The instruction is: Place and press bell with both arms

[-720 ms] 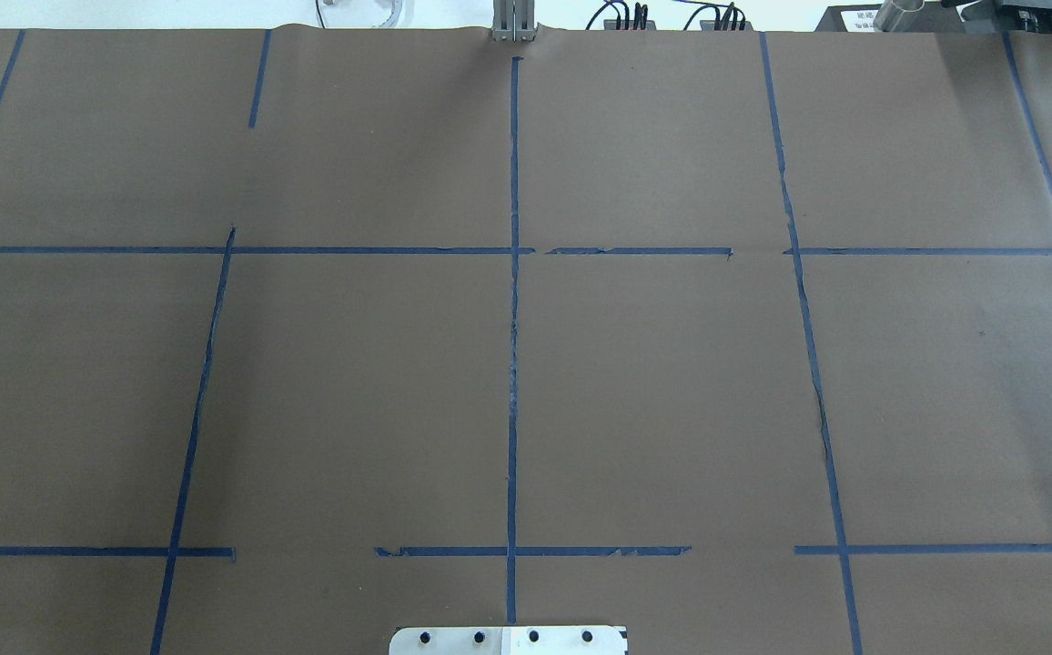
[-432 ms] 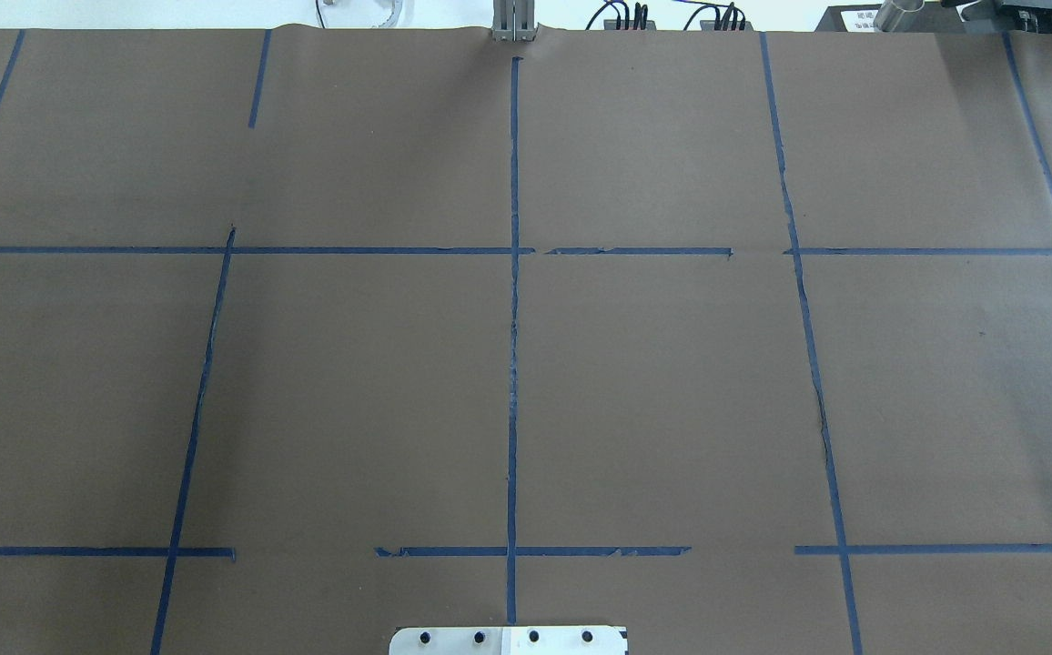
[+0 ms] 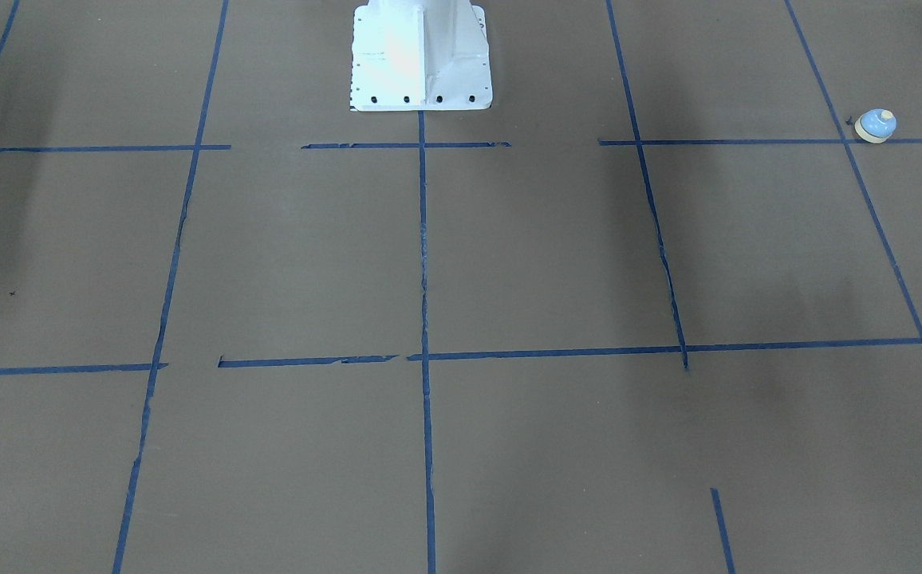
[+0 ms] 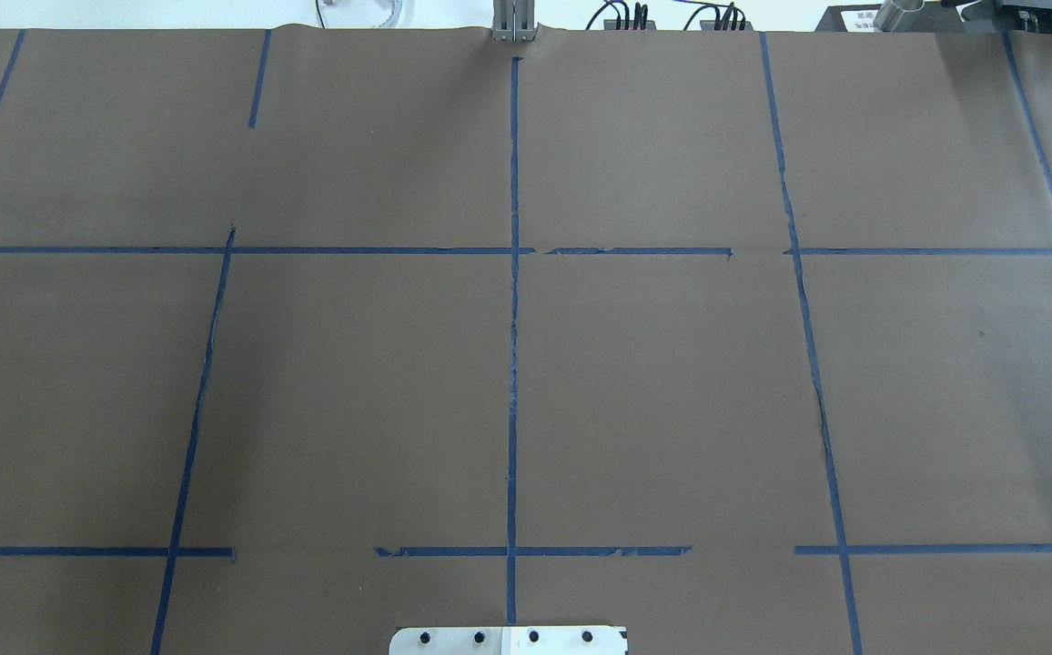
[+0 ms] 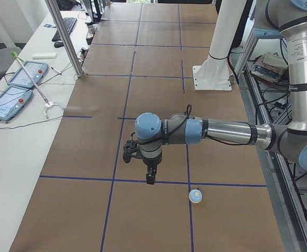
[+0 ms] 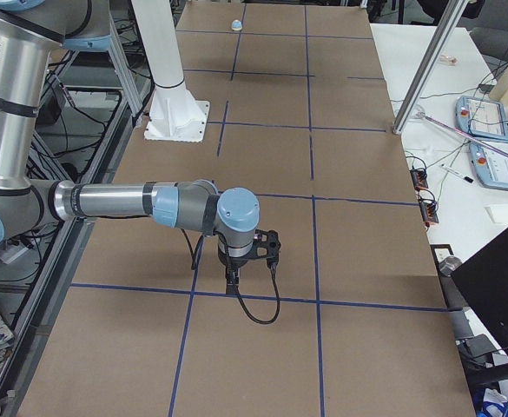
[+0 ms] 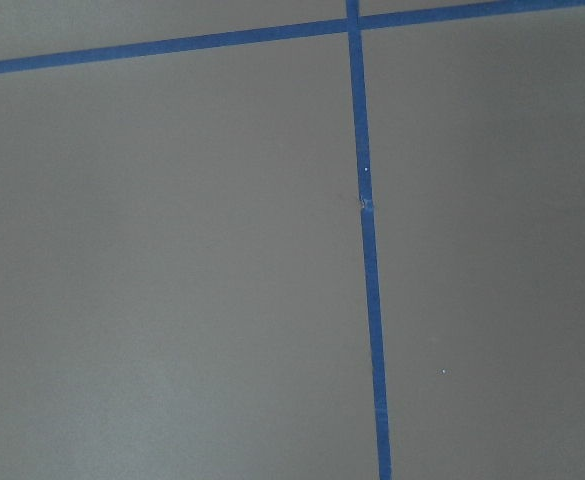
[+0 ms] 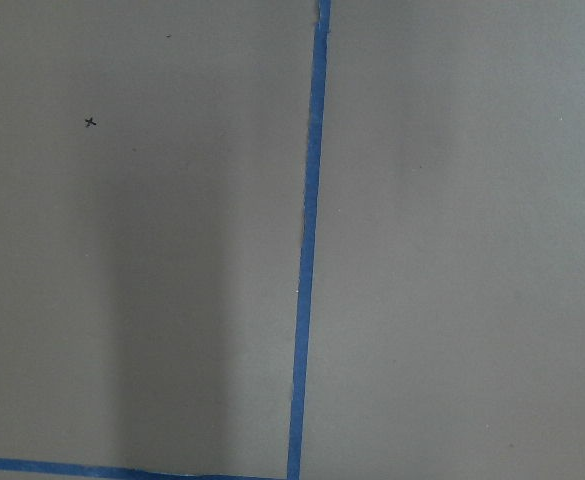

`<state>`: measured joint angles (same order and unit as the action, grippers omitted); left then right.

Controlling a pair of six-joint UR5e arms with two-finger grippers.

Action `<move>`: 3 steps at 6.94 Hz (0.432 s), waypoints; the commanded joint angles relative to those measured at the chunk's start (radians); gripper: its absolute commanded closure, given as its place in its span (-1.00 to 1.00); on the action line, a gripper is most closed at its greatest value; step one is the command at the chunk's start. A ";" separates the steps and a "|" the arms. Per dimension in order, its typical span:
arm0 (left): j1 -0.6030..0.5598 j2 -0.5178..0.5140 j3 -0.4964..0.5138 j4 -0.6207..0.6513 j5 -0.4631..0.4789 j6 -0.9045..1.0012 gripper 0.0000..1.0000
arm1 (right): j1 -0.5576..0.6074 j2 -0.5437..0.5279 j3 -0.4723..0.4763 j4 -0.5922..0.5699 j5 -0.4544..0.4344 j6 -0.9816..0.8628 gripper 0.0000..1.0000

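Bell [image 3: 876, 125] sits upright on the brown-papered table [image 3: 509, 255], at a blue tape crossing [image 3: 850, 141] toward the robot's left end. Left gripper [image 5: 150, 177] points down near it but apart, well clear of the paper. Right gripper [image 6: 233, 276] hangs well away; from these side views I cannot tell whether either is spread or closed.

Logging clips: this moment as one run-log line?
bell: on table, untouched | left gripper: hovering near bell, state unclear | right gripper: far from bell, state unclear
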<state>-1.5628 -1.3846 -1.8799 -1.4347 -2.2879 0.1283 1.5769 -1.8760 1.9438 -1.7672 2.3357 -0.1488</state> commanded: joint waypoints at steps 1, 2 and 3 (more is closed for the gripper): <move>-0.002 -0.033 -0.013 -0.151 -0.042 -0.001 -1.00 | 0.000 0.000 0.001 0.000 0.001 0.000 -1.00; 0.001 0.052 -0.049 -0.200 -0.133 0.008 -1.00 | 0.000 0.000 0.001 0.000 0.001 0.000 -1.00; 0.025 0.068 -0.051 -0.260 -0.134 -0.037 -1.00 | 0.000 0.000 0.001 0.000 0.001 -0.002 -1.00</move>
<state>-1.5562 -1.3546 -1.9168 -1.6221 -2.3888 0.1232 1.5770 -1.8760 1.9451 -1.7671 2.3362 -0.1491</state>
